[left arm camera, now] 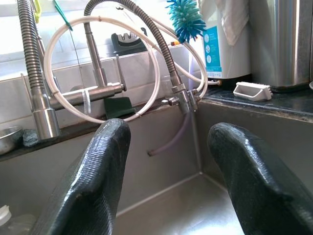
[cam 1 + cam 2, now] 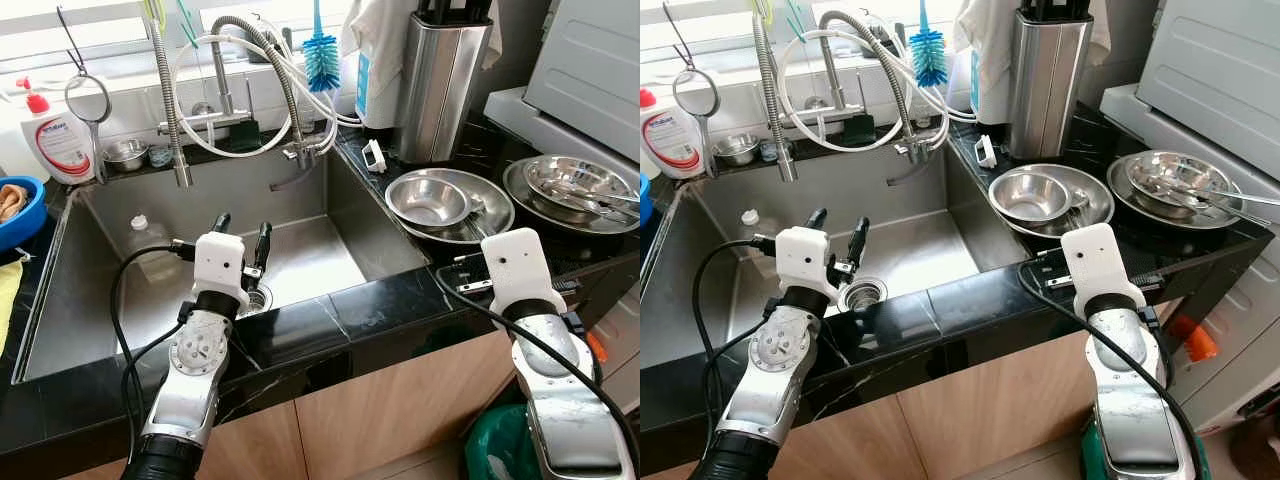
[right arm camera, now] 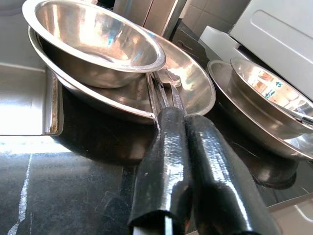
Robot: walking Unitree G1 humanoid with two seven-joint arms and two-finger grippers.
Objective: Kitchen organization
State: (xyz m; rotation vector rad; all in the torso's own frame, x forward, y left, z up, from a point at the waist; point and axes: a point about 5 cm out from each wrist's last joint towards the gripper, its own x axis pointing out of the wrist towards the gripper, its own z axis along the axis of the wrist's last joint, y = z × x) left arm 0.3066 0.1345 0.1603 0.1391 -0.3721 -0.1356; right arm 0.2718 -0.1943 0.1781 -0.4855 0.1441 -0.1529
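My left gripper [image 2: 243, 224] hangs open over the steel sink [image 2: 330, 190], high above the drain strainer [image 2: 255, 298], with nothing between its fingers [image 1: 102, 166]. My right gripper [image 3: 181, 116] is shut and low over the black counter [image 2: 400, 300]. Its tips point at a small steel bowl [image 3: 93, 44] nested in a wide steel bowl [image 3: 195, 93]. Thin metal utensil handles [image 3: 159, 95] lie in the wide bowl and reach the fingertips; whether they are gripped is unclear. Further right, a steel plate with a bowl and utensils [image 2: 575, 185] sits on the counter.
Two coiled faucets [image 2: 170, 110] and white hoses rise behind the sink. A small plastic bottle [image 2: 140, 225] lies in the basin. A soap bottle [image 2: 55, 140], blue brush [image 2: 322, 55], steel knife block [image 2: 440, 80] and blue bowl [image 2: 20, 215] stand around it.
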